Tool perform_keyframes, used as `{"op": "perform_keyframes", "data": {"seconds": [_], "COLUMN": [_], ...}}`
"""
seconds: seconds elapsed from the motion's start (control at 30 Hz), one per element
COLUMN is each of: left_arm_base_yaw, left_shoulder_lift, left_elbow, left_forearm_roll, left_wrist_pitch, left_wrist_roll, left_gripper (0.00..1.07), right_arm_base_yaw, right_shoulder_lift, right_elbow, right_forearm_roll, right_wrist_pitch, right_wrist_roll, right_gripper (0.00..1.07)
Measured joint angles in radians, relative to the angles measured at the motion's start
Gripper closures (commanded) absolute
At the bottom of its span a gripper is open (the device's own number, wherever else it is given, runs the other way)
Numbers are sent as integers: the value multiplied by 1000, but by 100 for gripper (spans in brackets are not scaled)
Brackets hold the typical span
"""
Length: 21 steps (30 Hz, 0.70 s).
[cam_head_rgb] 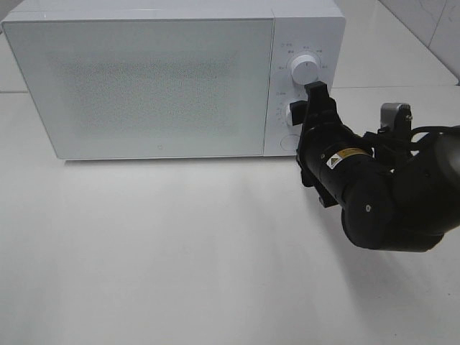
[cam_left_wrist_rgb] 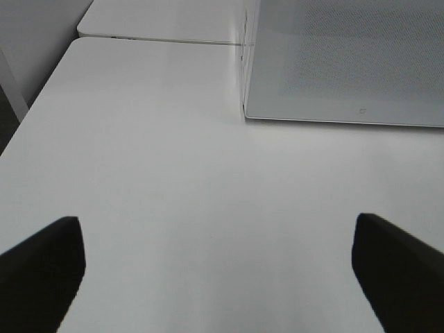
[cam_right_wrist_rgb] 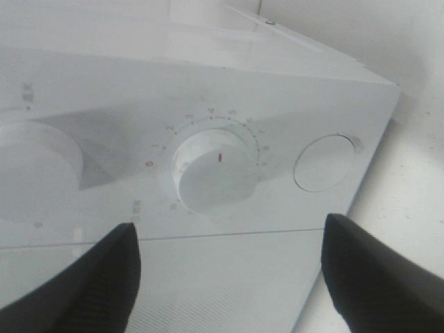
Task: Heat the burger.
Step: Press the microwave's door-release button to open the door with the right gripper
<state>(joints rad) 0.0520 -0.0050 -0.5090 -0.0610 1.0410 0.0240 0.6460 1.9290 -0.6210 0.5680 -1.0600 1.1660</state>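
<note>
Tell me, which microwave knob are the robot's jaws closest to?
The lower knob, just above the round button. The open jaws line up with it; the upper knob sits higher, clear of them.

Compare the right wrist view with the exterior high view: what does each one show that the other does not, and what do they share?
Only the right wrist view shows the red pointer mark on the lower dial and the open gap between the right end effector's fingers. Only the exterior high view shows the whole shut microwave door and the right arm. Both show the control panel, that dial and the end effector.
</note>
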Motion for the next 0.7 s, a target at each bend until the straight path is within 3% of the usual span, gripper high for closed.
{"op": "perform_keyframes", "data": {"seconds": [0.27,0.3,0.47,0.7], "left_arm_base_yaw": [0,0,0,0], "left_shoulder_lift": [0,0,0,0], "left_elbow": [0,0,0,0], "left_forearm_roll": [0,0,0,0], "left_wrist_pitch": [0,0,0,0], "left_wrist_roll": [0,0,0,0], "left_gripper": [6,6,6,6], "right_arm_base_yaw": [0,0,0,-16], "right_shoulder_lift": [-140,-177,-241,-277], "right_elbow": [40,40,40,41], "right_forearm_roll": [-49,-51,-50,-61], "right_wrist_pitch": [251,344,544,738], "right_wrist_roll": [-383,-545,-888,-1127], "right_gripper": [39,39,39,39]}}
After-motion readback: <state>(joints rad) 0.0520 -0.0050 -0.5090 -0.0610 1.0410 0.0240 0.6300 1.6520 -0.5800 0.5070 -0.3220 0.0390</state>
